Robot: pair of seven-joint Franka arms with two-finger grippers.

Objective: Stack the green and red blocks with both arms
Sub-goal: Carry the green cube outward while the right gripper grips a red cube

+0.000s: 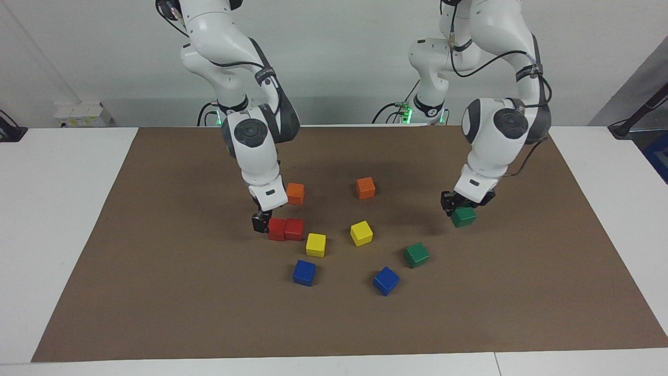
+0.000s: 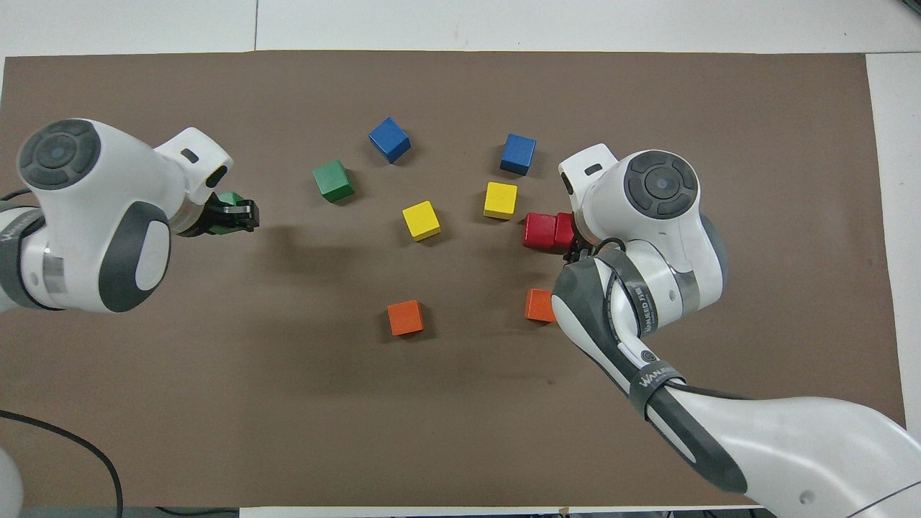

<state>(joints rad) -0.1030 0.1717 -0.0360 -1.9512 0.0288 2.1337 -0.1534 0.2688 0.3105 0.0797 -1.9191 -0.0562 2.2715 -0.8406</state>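
A small matte dark green cube (image 1: 463, 216) is gripped in the left gripper (image 1: 455, 208), apparently raised over the brown mat (image 1: 156, 292). Its twin (image 1: 416, 255) lies nearby. The right gripper (image 1: 261, 221) is lowered against two touching red cubes (image 1: 285, 229); its finger state cannot be told.

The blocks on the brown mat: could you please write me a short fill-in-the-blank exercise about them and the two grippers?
1. The left gripper is at a ____ block.
2. The two red blocks sit side by side, touching, with the ____ gripper beside them.
3. The free green block lies beside a ____ block, which is farther from the robots.
4. The number of orange blocks on the mat is ____.

Missing words: green; right; blue; two
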